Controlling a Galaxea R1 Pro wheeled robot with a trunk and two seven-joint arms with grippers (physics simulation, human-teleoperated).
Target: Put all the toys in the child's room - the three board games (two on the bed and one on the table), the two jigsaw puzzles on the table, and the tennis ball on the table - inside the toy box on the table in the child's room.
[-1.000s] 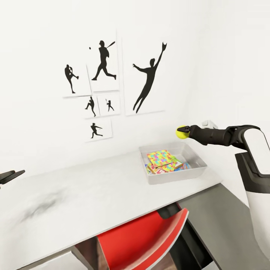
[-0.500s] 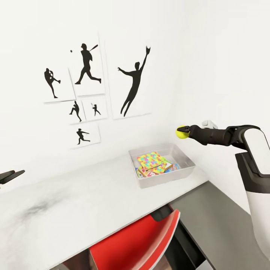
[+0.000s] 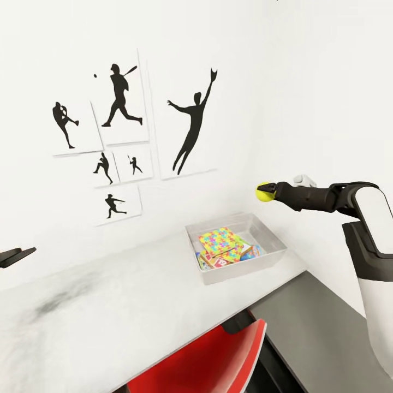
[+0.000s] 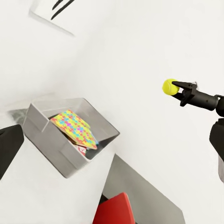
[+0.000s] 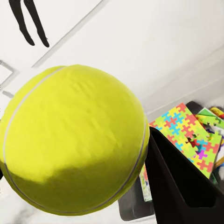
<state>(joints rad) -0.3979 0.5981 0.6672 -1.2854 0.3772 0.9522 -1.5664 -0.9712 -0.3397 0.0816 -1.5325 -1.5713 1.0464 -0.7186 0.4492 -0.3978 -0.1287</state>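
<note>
The right gripper [image 3: 266,192] pinches the tennis ball [image 3: 264,192] in the air above the toy box [image 3: 236,271]; 1 puzzle [image 3: 219,240] lies on top inside. I cannot tell how the left gripper's [image 3: 16,255] jaws stand.

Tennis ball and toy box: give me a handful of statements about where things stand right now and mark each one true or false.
1. The right gripper holds the tennis ball in the air. True.
2. The tennis ball already lies inside the toy box. False: it is clamped in the gripper, raised above the level of the box.
3. A jigsaw puzzle lies on top of the pile in the toy box. True.
4. The toy box stands on the red chair. False: it stands on the table, near the end by the wall.
5. The wall behind the table is bare. False: black silhouette pictures of ball players hang there.
</note>
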